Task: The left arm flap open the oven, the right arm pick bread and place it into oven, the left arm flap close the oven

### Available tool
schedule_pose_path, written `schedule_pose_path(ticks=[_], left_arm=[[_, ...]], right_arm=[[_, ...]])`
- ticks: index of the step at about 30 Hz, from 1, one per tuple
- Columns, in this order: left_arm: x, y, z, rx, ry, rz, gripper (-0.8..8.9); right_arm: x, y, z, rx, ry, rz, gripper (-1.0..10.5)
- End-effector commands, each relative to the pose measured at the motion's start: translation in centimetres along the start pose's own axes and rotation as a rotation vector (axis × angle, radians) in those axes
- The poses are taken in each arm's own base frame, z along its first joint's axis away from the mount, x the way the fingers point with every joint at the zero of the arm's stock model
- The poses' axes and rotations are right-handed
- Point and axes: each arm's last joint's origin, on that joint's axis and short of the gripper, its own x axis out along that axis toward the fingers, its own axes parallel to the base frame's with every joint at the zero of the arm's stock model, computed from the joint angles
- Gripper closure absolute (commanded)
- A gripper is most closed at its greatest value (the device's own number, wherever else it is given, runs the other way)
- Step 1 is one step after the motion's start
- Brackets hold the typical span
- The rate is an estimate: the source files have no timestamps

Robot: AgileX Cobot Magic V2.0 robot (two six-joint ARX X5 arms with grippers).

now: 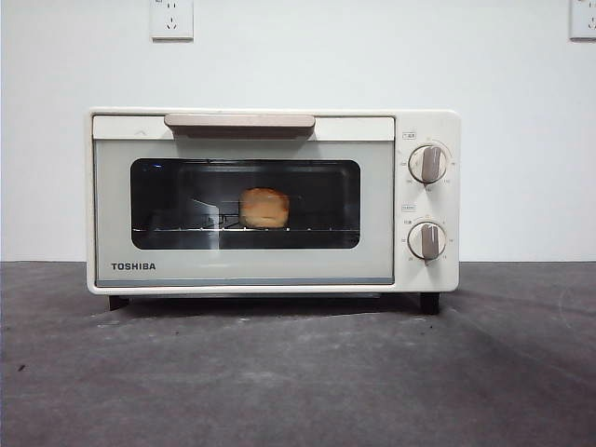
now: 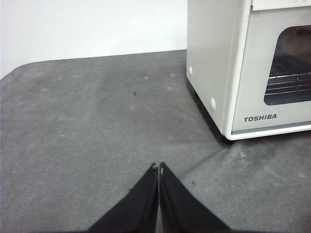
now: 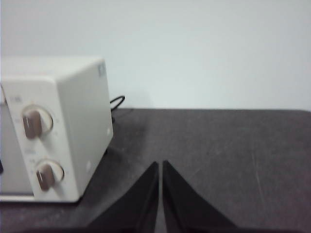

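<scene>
Sitting dim behind the closed oven (image 1: 270, 200) glass, bread (image 1: 264, 208), left pincer (image 2: 159, 167) and right pincer (image 3: 160, 165) pressed together.

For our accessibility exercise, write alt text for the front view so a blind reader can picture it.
A cream toaster oven stands on a dark grey table with its door shut; through the glass window a small golden bread sits on the wire rack. Two round knobs are on its right side, and no gripper is in view.

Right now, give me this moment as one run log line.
oven: door shut | bread: inside on rack | left gripper: shut, empty, beside oven | right gripper: shut, empty, beside oven
</scene>
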Motion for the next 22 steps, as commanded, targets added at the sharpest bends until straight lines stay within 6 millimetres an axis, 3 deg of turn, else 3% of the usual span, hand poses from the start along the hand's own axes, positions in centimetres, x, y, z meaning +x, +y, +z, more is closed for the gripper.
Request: schedule_pose_path(ticks=[1, 12, 22], left_arm=[[0.2, 0.0, -0.7, 0.003, 0.026, 0.004, 8.03], [0.2, 0.0, -0.7, 0.003, 0.026, 0.004, 8.03], [0.2, 0.0, -0.7, 0.003, 0.026, 0.004, 8.03]], right_arm=[[0.1, -0.1, -0.8, 0.039, 0.013, -0.003, 9.4], [-0.1, -0.2, -3.3, 0.061, 0.232, -0.031, 9.4], [0.0, -0.2, -3.1, 0.068, 0.208, -0.023, 9.4]])
